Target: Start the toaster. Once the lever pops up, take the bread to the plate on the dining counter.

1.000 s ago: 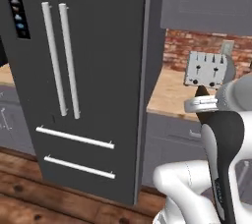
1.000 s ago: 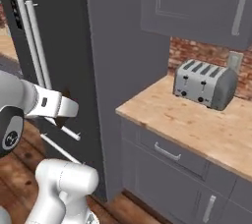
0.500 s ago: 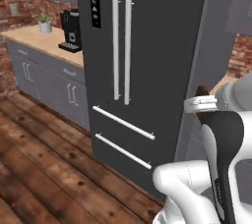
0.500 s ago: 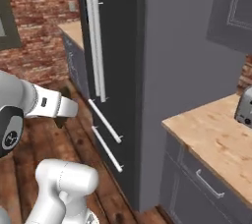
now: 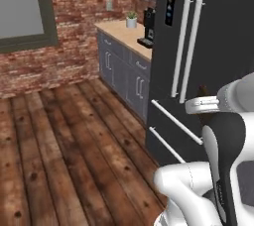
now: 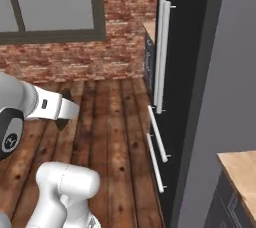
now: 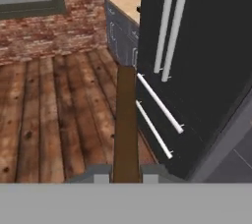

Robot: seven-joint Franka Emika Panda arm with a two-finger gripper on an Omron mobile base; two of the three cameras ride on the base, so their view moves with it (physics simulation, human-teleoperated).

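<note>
Wooden plank floor (image 5: 64,141) is seen open from 9 to 12 o'clock toward the brick wall (image 6: 75,57), the black fridge (image 7: 206,46) stands at 2 o'clock, and the bread (image 7: 126,125) is clamped edge-on in the closed gripper (image 7: 126,176).

Brick-walled kitchen with a plank floor in front of you.
You face a tall black fridge (image 5: 198,61) with long pale handles; left of it grey cabinets (image 5: 121,69) carry a tan counter (image 5: 126,31) holding a potted plant (image 5: 131,19) and coffee machine (image 5: 148,27), beside a dark-framed window (image 6: 55,2).
</note>
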